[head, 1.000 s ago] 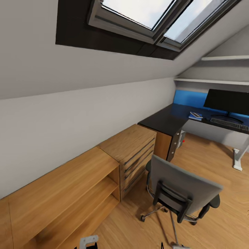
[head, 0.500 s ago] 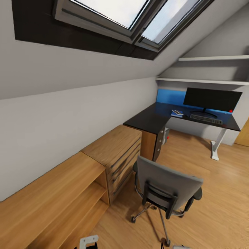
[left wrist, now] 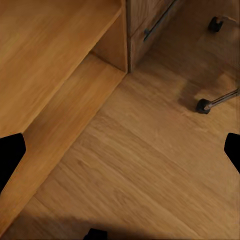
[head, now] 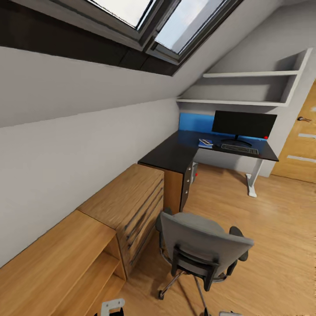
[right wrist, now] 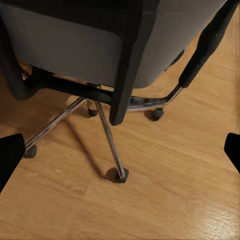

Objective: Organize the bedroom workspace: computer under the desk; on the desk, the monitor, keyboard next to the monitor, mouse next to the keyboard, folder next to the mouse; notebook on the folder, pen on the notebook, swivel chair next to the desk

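Note:
The grey swivel chair (head: 204,245) stands on the wooden floor with its back to me, so its seat is partly hidden. Past it the black L-shaped desk (head: 173,153) carries the monitor (head: 243,124) and, in front of that, the keyboard (head: 239,149). Left of the keyboard lies a small blue flat item, seemingly the folder (head: 205,142), with something darker on it. The grey computer (head: 194,169) with its red light sits under the desk. Mouse and pen are too small to make out. My left gripper (left wrist: 120,152) hangs open over the floor. My right gripper (right wrist: 120,152) is open above the chair's chrome base (right wrist: 107,127).
A low light-wood shelving unit (head: 87,245) with drawers (head: 136,206) runs along the sloped wall at my left, close to the chair. A wooden door (head: 303,140) stands at the right. White shelves (head: 245,87) hang above the desk. Open floor (head: 272,228) lies right of the chair.
The whole head view has turned to the right: desk, monitor and chair slid left in the picture and the door came into sight. The things themselves have not visibly moved.

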Controlling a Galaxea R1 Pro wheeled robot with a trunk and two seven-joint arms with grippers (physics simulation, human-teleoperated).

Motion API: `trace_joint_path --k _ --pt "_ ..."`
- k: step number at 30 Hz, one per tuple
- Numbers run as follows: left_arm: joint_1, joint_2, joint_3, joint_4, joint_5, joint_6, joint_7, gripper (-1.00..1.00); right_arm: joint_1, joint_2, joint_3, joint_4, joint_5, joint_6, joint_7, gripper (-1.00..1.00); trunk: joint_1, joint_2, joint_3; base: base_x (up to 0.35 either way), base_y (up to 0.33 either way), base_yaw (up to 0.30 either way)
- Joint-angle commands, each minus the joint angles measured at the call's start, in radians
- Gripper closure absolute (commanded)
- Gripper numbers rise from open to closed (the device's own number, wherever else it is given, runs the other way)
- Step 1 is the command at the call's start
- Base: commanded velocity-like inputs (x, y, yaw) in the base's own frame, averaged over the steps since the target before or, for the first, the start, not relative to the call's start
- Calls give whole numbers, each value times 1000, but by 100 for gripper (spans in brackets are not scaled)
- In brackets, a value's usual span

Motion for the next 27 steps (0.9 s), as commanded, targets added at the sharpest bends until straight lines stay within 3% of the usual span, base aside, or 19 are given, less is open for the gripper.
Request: trace_joint_path --k 1,27 --pt "-1 1 -8 -3 5 -4 7 -100 -1 0 9 1 -4 -2 -6 -100 1 -1 -2 207 207 -298" --pt "-1 2 -8 -2 5 -4 7 -100 -1 0 9 1 -4 -1 -6 -100 1 -1 -2 16 154 -298"
